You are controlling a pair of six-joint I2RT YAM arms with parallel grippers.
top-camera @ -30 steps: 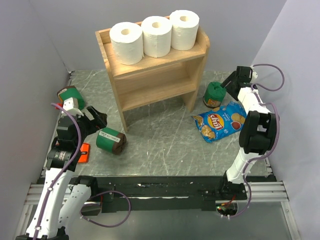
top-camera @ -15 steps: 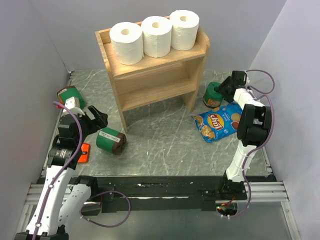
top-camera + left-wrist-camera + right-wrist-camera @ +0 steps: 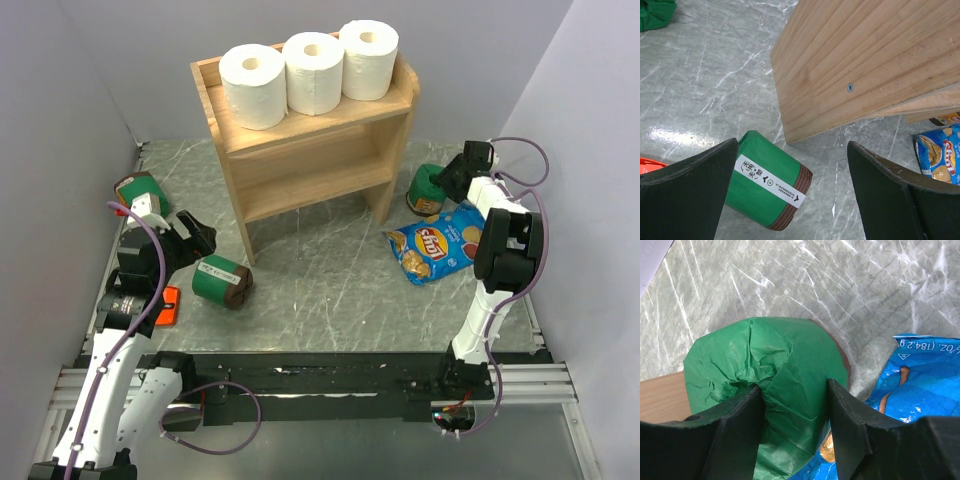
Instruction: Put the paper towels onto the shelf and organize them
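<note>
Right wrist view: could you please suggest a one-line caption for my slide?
Right gripper straddling the crumpled top of a green package, blue chip bag alongside.

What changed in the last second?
The right gripper moved in onto the green package beside the chips bag, and its jaws narrowed around the package's crumpled top. Whether it has a firm hold yet isn't clear. Unchanged: three paper towels on top of the shelf, and the left gripper open and roughly where it was.

Plain grey walls (image 3: 60, 100) enclose a marbled grey tabletop (image 3: 320, 285)
</note>
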